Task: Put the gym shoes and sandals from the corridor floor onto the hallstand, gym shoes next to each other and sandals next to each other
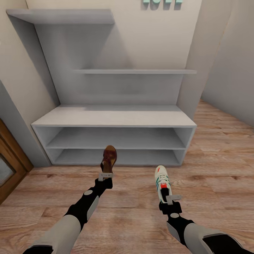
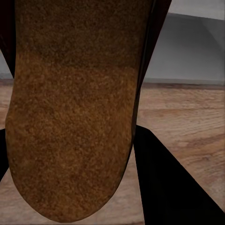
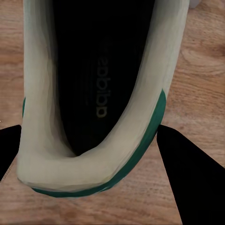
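My left gripper (image 1: 106, 175) is shut on the heel end of a dark brown sandal (image 1: 109, 157), held above the wood floor just in front of the hallstand (image 1: 113, 120). The left wrist view looks onto the sandal's rough brown sole (image 2: 70, 108), with a dark finger (image 2: 173, 187) beside it. My right gripper (image 1: 168, 199) is shut on the heel of a white gym shoe (image 1: 162, 180) with green stripes and an orange-red tongue patch. The right wrist view looks into the shoe's dark opening (image 3: 98, 79), a black finger (image 3: 197, 178) at its side.
The hallstand has two long open shelves (image 1: 116, 141), a tall back panel and a floating shelf (image 1: 137, 71). A wooden door (image 1: 8, 165) stands at the left. Walls close in on both sides; plank floor (image 1: 218, 169) spreads to the right.
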{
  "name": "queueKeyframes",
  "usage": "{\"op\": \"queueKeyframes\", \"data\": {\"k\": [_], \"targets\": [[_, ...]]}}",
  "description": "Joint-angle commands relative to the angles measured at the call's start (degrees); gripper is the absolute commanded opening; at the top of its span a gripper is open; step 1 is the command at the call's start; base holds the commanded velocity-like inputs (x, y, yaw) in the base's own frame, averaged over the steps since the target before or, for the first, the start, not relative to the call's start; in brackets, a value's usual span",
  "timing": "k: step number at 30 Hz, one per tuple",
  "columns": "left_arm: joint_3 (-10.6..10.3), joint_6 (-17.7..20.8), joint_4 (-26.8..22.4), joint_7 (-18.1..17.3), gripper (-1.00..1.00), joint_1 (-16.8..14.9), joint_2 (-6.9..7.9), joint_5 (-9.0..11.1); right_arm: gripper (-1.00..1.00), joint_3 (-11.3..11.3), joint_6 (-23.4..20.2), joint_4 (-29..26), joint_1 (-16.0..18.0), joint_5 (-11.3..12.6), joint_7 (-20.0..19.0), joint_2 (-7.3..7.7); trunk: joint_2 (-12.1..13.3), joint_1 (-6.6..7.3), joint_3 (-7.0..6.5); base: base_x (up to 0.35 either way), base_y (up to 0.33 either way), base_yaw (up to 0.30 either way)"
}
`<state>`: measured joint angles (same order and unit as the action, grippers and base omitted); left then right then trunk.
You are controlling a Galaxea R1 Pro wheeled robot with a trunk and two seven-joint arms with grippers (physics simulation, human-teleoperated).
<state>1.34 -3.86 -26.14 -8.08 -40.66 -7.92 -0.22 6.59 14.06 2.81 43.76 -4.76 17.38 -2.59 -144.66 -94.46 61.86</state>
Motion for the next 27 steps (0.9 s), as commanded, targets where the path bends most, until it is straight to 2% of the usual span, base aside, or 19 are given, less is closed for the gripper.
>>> {"op": "queueKeyframes", "data": {"k": [1,18,20,24,25,26,27], "targets": [[0.2,-0.2,0.1,-0.3,-1.00,0.0,-0.05,-0.2,-1.00,0.3,0.2,0.3,0.1,-0.5,0.5,-0.03,0.0,0.01,0.05,0.008,0.009,0.000],[0.3,0.4,0.1,0.0,-1.00,0.0,0.63,-0.4,-1.00,0.2,0.1,0.3,0.1,-0.6,0.7,0.15,0.0,0.01,0.05,0.001,0.001,0.000],[0.2,1.5,0.0,0.6,-1.00,0.0,0.95,-0.4,-1.00,0.1,0.0,0.3,0.1,-0.6,0.8,0.29,0.0,0.01,0.05,0.000,0.000,0.000],[-0.1,9.0,-2.4,5.4,-1.00,0.0,0.99,-0.3,-1.00,0.1,0.0,0.3,0.1,-0.6,0.9,1.00,0.0,0.01,0.05,0.000,0.000,0.000],[-0.2,11.4,-3.8,7.4,-1.00,0.0,0.97,-0.2,-1.00,0.1,-0.1,0.3,0.1,-0.6,0.9,1.38,0.0,0.01,0.05,0.000,0.000,0.000],[-0.3,16.2,-7.1,11.3,-1.00,0.0,0.92,-0.1,-1.00,0.1,-0.1,0.3,-0.2,-0.6,0.9,2.42,0.0,0.01,0.05,0.000,0.000,0.000],[-0.3,18.2,-8.8,12.9,-1.00,0.0,0.84,-0.1,-1.00,0.1,-0.1,0.3,-0.3,-0.6,0.9,3.09,0.0,0.01,0.05,0.000,0.000,0.000]]}}
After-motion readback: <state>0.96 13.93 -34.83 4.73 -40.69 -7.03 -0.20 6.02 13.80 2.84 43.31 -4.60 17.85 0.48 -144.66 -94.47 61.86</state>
